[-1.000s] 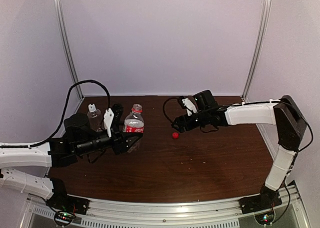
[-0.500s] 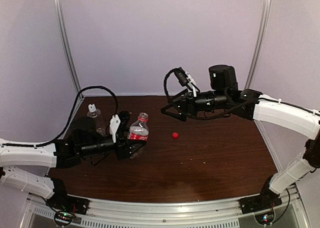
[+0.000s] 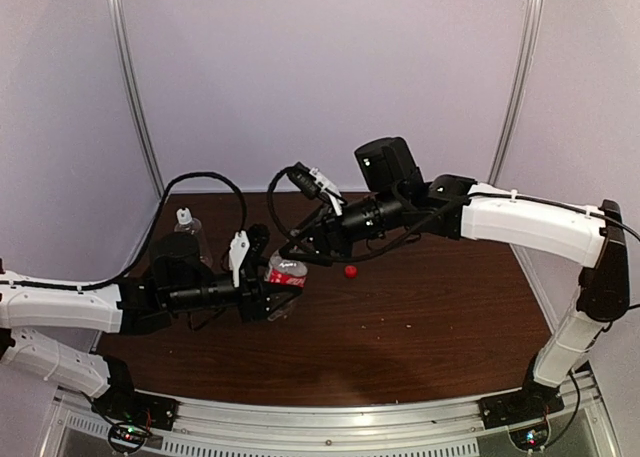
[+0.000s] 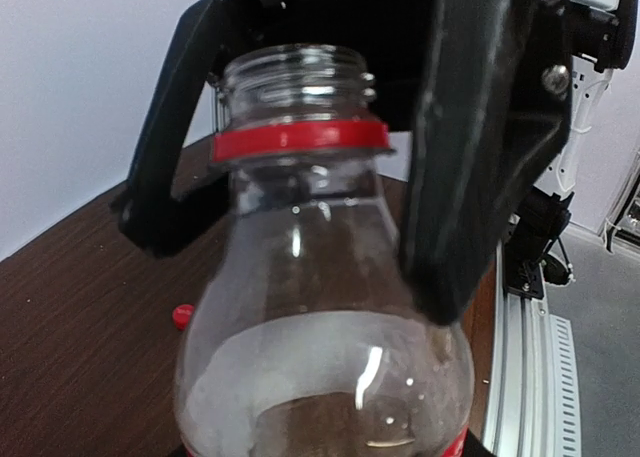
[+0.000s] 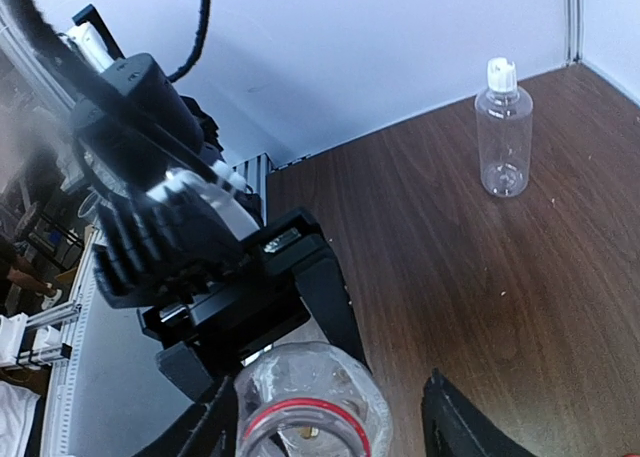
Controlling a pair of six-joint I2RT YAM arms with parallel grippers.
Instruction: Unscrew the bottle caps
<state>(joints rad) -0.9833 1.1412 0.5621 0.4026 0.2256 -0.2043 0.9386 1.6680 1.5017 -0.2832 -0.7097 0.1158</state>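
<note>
— Moved since a second ago: right gripper (image 3: 303, 245), away from above the red cap (image 3: 350, 271) and leftward over the bench (image 3: 420, 347) to the labelled bottle (image 3: 287, 275). Shifted a little rightward and toward the near edge as well, left gripper (image 3: 268, 299) and bottle with it.

— Holding the bottle how?

— Clamped in the left gripper's jaws, around the body, just under the shoulder. Leans toward the right side, left of the bench's middle. Cannot tell whether touching the wood.

— And the neck?

— Open, threads showing, with a red ring (image 4: 300, 137) just below them. Sits between the right gripper's fingers (image 5: 462, 425), jaws apart, one on each side of the mouth, with no visible contact.

— Where to find its cap?

— Lies loose on the wood, just right of the bottle, near the bench's middle and somewhat toward the back edge. Apart from both grippers. Shows small in the left wrist view too, low on the wood beyond the bottle's shoulder.

— And the other bottle?

— Stands upright in the back left corner: plain bottle (image 3: 188, 233), white cap (image 3: 184, 215) on. Clear of both grippers, beyond the left arm.
</note>
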